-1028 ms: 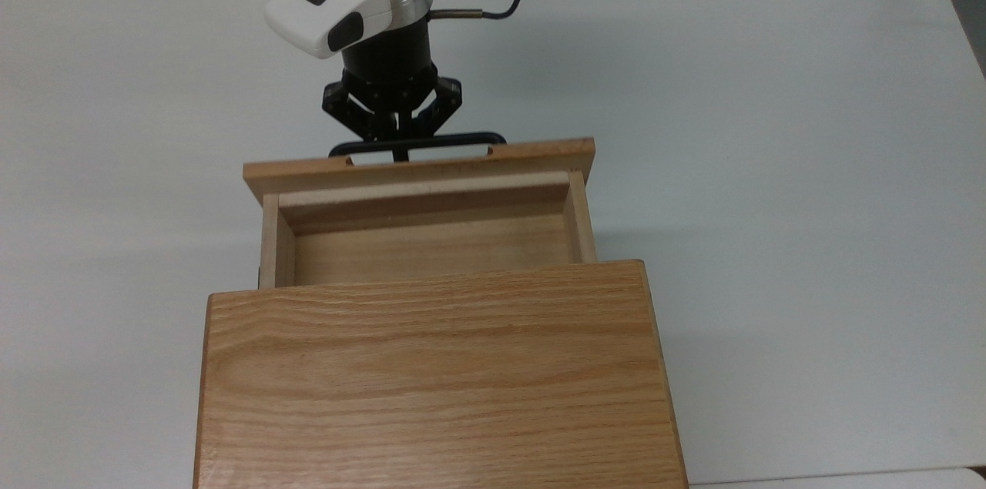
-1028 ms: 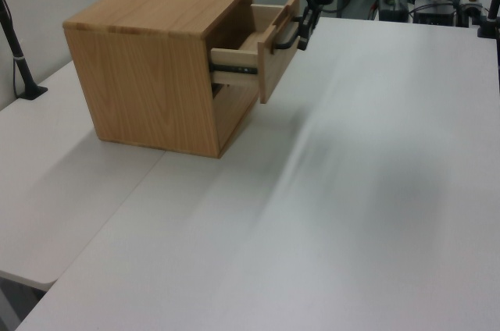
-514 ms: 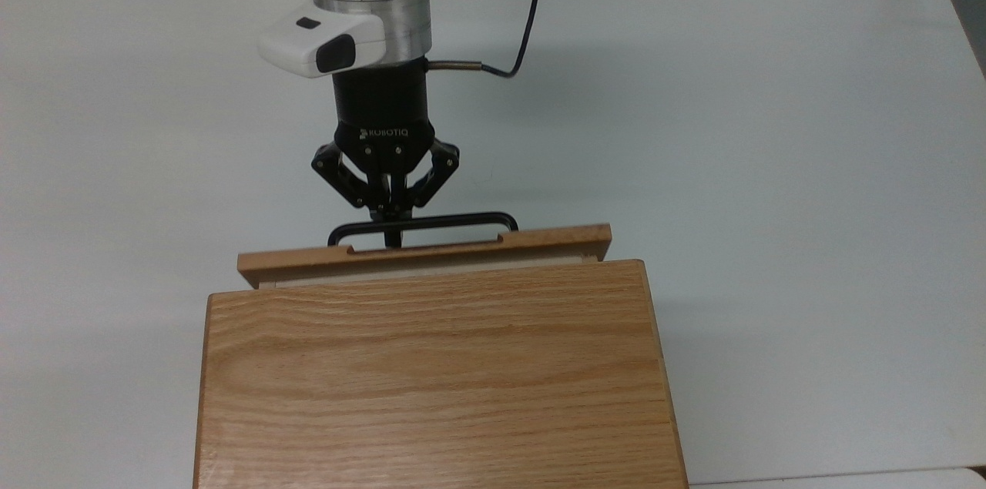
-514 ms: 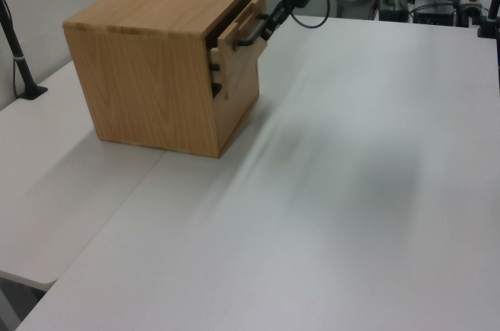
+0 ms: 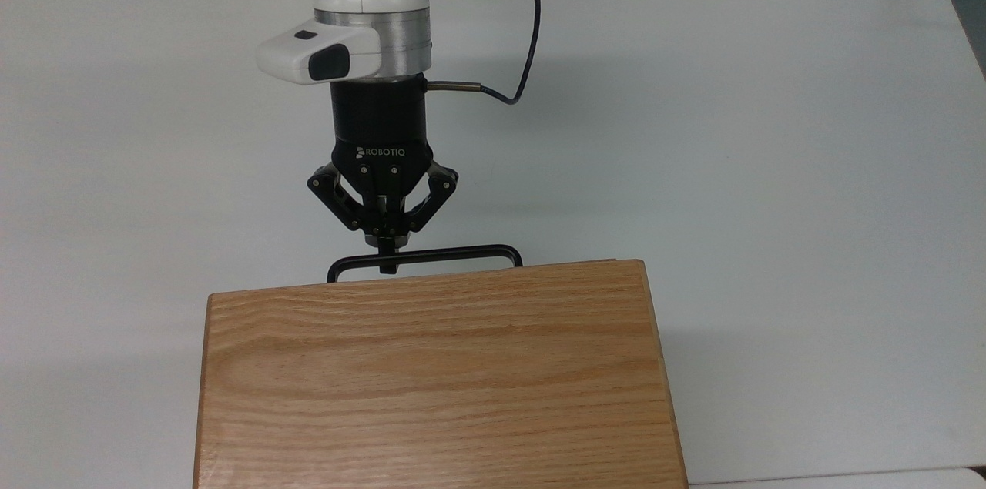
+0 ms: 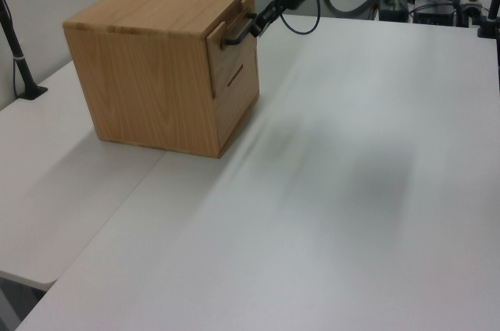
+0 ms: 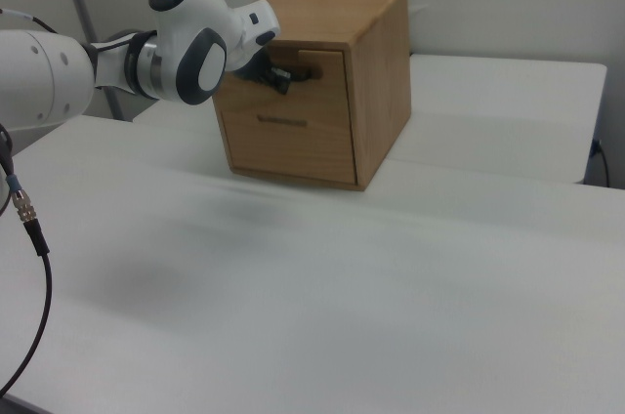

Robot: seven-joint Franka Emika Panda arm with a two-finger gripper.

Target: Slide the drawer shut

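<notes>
top view – cabinet: you see the oak cabinet (image 5: 435, 377) from above, its grained flat top filling the lower middle of the white table (image 5: 770, 165)
top view – drawer: the drawer is pushed in under the cabinet top; all you can see of it is the black bar handle (image 5: 462, 253) sticking out past the cabinet's far edge
top view – gripper: the gripper (image 5: 388, 244) points down the picture at the handle, its two fingers pressed together around the bar near the top view's left part of the handle; a black cable (image 5: 528, 42) loops off the wrist on the top view's right
left view – cabinet: you see the cabinet (image 6: 156, 73) standing on the table (image 6: 351, 190) toward the left view's left
left view – drawer: the drawer (image 6: 232, 46) front sits in the upper part of the cabinet's face, close to flush, with a second panel below it
left view – gripper: the gripper (image 6: 255, 26) meets the handle (image 6: 238, 30) from the left view's upper right; you cannot tell the finger gap here
right view – cabinet: the cabinet (image 7: 332, 72) stands at the middle rear of the table (image 7: 391, 277)
right view – drawer: the drawer (image 7: 317, 77) front is seated in the cabinet's top opening
right view – gripper: the arm comes in from the right view's left and the gripper (image 7: 276, 76) is at the handle, its black parts partly hidden by the white wrist housing (image 7: 200, 38)
</notes>
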